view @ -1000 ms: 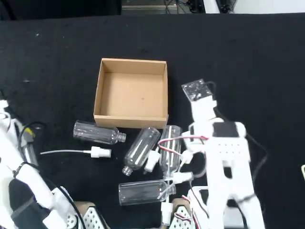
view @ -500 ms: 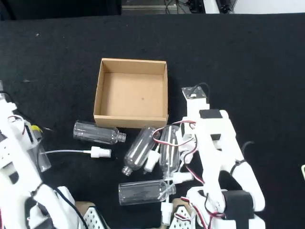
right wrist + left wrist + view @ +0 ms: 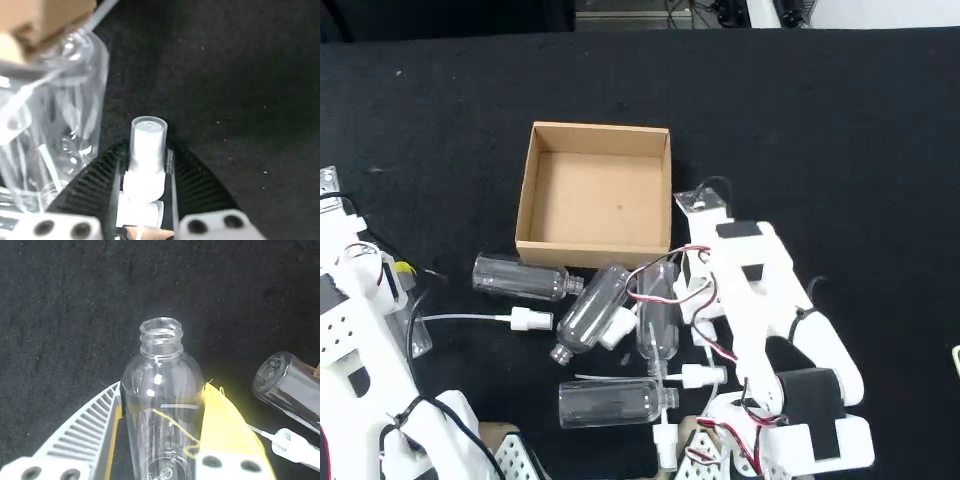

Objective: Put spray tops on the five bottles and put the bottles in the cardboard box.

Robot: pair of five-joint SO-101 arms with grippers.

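Two grips: our left claw (image 3: 160,402) clamps a bottle (image 3: 161,365), neck protruding. Our right claw (image 3: 145,155) pinches a spray top (image 3: 148,137).

We see a black table (image 3: 880,120) and a plain brown cardboard box (image 3: 597,250). The left gripper (image 3: 162,385) pairs a grey ribbed finger (image 3: 95,425) with a yellow one, framing a clear bottle (image 3: 162,410) — the right gripper (image 3: 145,145) is black and ribbed, its spray top (image 3: 146,150) white.

Black table (image 3: 840,120) with a cardboard box (image 3: 597,190), four lying clear bottles (image 3: 528,278), loose spray tops (image 3: 525,320).
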